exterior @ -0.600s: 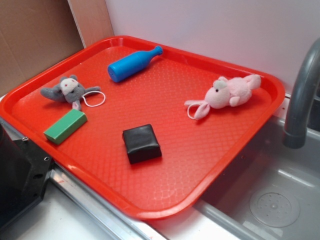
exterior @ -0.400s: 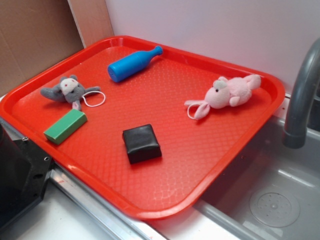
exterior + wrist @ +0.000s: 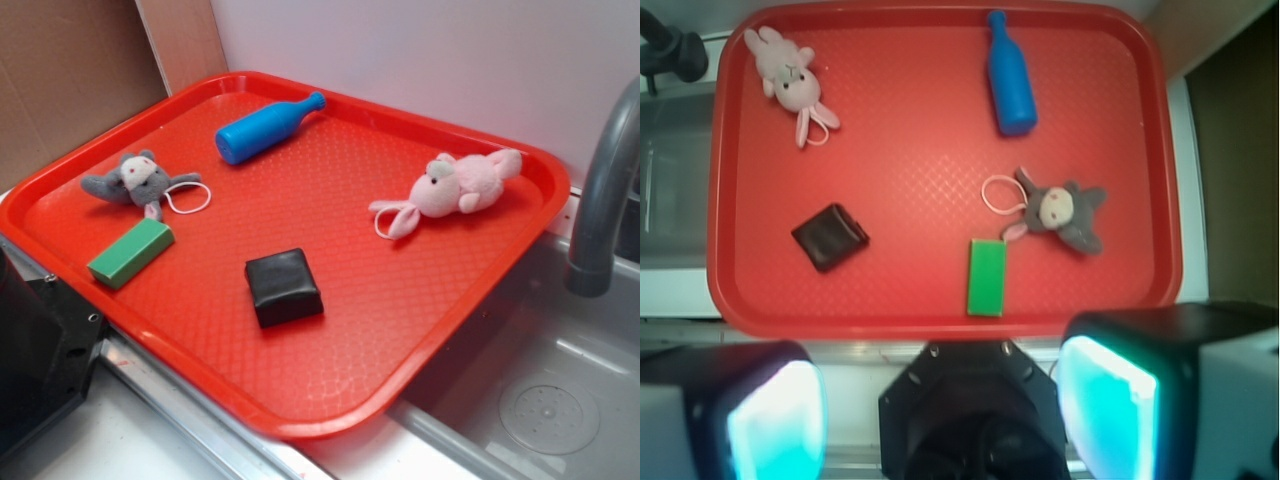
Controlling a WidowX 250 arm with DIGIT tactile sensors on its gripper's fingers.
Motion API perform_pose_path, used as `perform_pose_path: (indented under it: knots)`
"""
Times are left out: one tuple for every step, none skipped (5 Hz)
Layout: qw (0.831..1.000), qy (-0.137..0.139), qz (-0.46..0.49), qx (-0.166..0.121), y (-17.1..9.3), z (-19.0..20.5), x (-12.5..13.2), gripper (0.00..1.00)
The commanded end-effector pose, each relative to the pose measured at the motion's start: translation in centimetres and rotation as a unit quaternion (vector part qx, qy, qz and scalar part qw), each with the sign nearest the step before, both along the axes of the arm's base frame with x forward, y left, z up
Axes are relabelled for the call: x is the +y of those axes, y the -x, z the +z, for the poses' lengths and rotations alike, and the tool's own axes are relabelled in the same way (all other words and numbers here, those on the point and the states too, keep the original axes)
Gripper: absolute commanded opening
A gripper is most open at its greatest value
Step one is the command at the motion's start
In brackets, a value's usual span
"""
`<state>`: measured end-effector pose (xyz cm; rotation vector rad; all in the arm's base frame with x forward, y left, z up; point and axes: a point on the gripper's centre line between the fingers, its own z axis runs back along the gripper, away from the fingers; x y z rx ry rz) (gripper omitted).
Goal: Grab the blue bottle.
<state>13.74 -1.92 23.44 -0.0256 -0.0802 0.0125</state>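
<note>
The blue bottle (image 3: pixel 264 130) lies on its side near the far left corner of the red tray (image 3: pixel 440 330), neck pointing toward the back wall. In the wrist view the blue bottle (image 3: pixel 1009 75) sits at the top, right of centre, on the red tray (image 3: pixel 725 200). My gripper (image 3: pixel 940 410) hangs high above the tray's near edge, far from the bottle. Its two cyan pads (image 3: pixel 1108 400) stand wide apart with nothing between them. In the exterior view only a black part of the arm (image 3: pixel 40 350) shows at the lower left.
On the tray lie a grey plush mouse (image 3: pixel 135 182), a green block (image 3: pixel 131 252), a black block (image 3: pixel 283 286) and a pink plush bunny (image 3: pixel 455 188). A grey faucet (image 3: pixel 600 200) and a sink (image 3: pixel 540 400) are to the right. Cardboard (image 3: pixel 70 80) stands at the left.
</note>
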Motion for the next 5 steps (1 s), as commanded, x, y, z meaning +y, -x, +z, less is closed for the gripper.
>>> perform_pose_path:
  knots:
    - [0.998, -0.019, -0.040, -0.049, -5.9, 1.7, 2.1, 1.00]
    - [0.998, -0.039, -0.040, -0.035, -10.6, -1.5, 6.3, 1.00]
    - [0.999, -0.042, -0.025, -0.005, -12.9, -5.1, 9.2, 1.00]
    - [0.997, -0.069, -0.033, 0.005, -13.9, -8.3, 9.7, 1.00]
    - [0.995, -0.083, -0.050, 0.017, -14.1, -11.7, 9.8, 1.00]
